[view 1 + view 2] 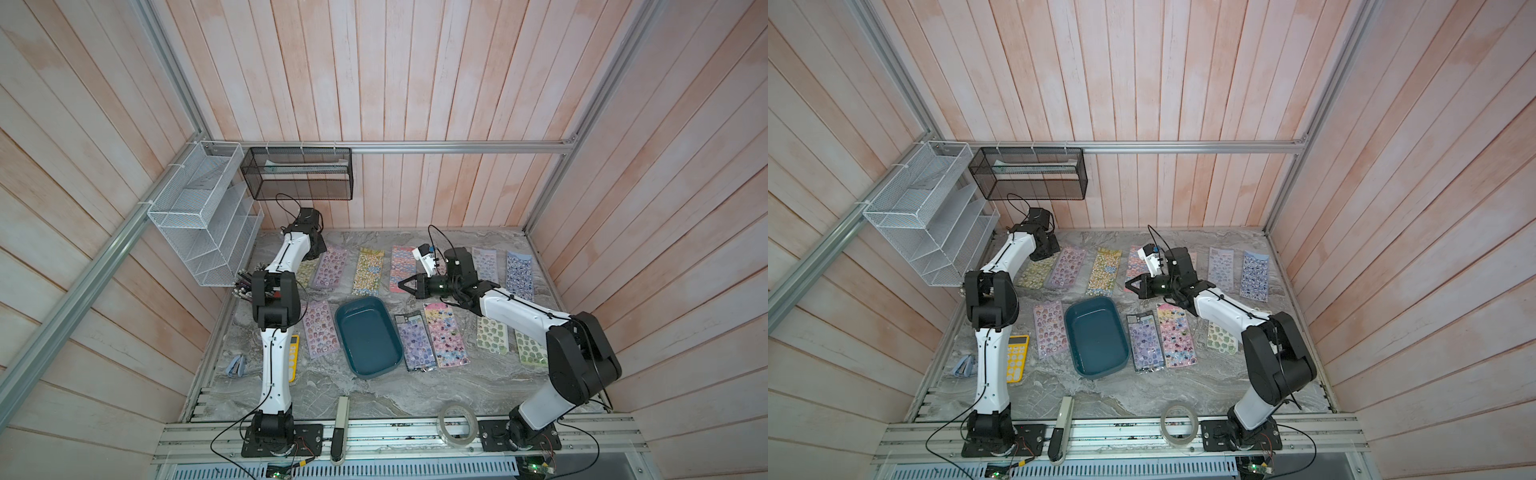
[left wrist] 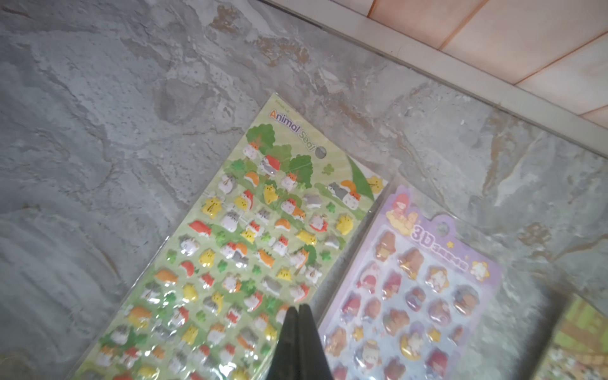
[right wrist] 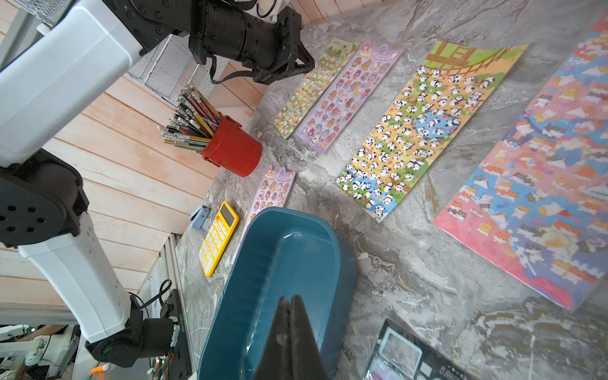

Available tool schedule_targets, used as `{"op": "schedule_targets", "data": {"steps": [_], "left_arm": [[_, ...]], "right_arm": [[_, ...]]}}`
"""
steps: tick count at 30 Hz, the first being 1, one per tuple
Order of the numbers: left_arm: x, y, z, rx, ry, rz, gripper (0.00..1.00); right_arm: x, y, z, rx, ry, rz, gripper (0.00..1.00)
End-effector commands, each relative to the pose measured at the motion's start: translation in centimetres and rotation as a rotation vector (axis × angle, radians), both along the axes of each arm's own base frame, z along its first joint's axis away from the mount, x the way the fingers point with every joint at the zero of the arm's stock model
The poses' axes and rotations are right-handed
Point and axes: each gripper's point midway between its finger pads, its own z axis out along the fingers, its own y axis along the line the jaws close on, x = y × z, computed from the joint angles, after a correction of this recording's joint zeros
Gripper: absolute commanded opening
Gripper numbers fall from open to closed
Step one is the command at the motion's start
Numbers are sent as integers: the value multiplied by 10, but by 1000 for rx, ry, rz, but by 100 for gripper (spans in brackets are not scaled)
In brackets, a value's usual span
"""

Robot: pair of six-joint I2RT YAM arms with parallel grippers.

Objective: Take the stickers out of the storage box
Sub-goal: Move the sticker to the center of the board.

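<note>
both grippers closed on nothing, stickers spread around the box

nearest you, a tape roll (image 1: 443,428) and a long grey tool (image 1: 340,428) lie across the front edge of the table (image 1: 415,390). behind them runs a bare strip of table, your widest free lane, reaching up to the storage box (image 1: 370,340). the box sits slightly askew near the middle, its floor bare. the stickers (image 1: 444,334) lie flat on the table outside it: one sheet just beside its left wall, two just beside its right wall, and two green ones further right, partly under your right arm. a yellow calculator (image 1: 1016,358) lies against the left arm's lower link, with a small blue clip (image 1: 236,365) near the left table edge.

the right gripper (image 1: 400,284) hangs above the table just past the box's far right corner, fingers pressed together, gripping nothing. a narrow bare lane separates the near sheets from the far row, where the sheets lie side by side with slim gaps. a red pencil cup (image 3: 232,148) stands at the left edge.

the left gripper (image 2: 299,309) is at the far left end of that row, over the seam between a green animal sheet (image 2: 246,246) and a purple sheet (image 2: 411,296). its fingers are pinched together with nothing visible between them. you cannot tell whether the tips touch the plastic. beyond it, bare table runs to the back wall. a white wire rack (image 1: 199,216) and a black mesh basket (image 1: 297,174) hang on the walls at the far left corner.
</note>
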Motion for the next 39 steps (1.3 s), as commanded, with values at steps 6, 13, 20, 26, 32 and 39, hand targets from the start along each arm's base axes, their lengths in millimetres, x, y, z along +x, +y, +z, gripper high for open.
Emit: {"op": "schedule_targets", "data": {"steps": [6, 13, 20, 26, 32, 39], "left_arm": [[10, 16, -30, 57, 48, 13, 0], [6, 36, -42, 78, 71, 53, 0], [7, 49, -46, 78, 73, 80, 0], [5, 41, -45, 62, 76, 62, 0], [4, 25, -31, 104, 69, 12, 0], [-2, 11, 14, 139, 12, -12, 7]], "right_arm": [[10, 0, -6, -19, 7, -20, 0], [13, 2, -11, -30, 19, -15, 0], [15, 0, -10, -51, 1, -23, 0], [18, -1, -11, -67, -6, -29, 0], [16, -2, -10, -72, -12, -29, 0], [12, -4, -7, -59, -13, -30, 0]]}}
